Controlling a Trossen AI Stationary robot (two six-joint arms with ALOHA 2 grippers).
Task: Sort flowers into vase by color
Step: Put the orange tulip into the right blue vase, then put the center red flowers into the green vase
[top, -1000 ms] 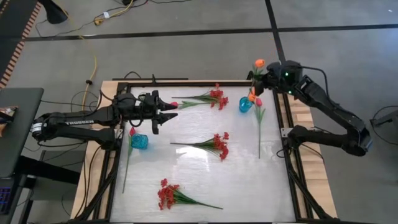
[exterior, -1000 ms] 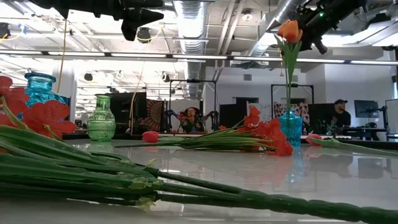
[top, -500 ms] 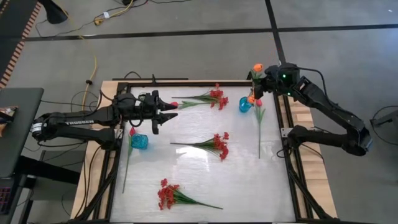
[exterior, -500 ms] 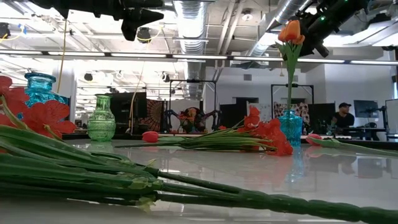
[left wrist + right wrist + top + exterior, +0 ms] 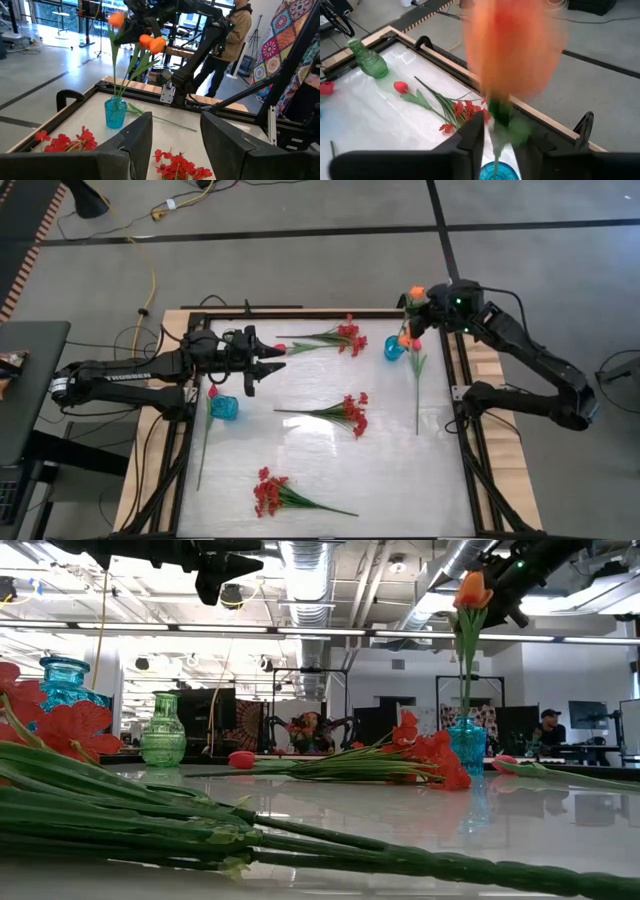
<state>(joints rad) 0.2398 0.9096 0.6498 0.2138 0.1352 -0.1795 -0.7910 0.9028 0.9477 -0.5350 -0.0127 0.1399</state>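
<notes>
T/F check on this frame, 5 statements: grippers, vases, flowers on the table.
1. The right gripper is letting go of an orange tulip whose stem runs down into the blue vase at the table's far right. True.
2. The left gripper holds a red spray. False: it is open and empty, over the table's left side.
3. That blue vase already holds another orange tulip. True.
4. The green vase holds three flowers. False: the low view shows none in it.
5. No flowers are left on the table. False: red sprays and a red-pink tulip lie on it.
</notes>
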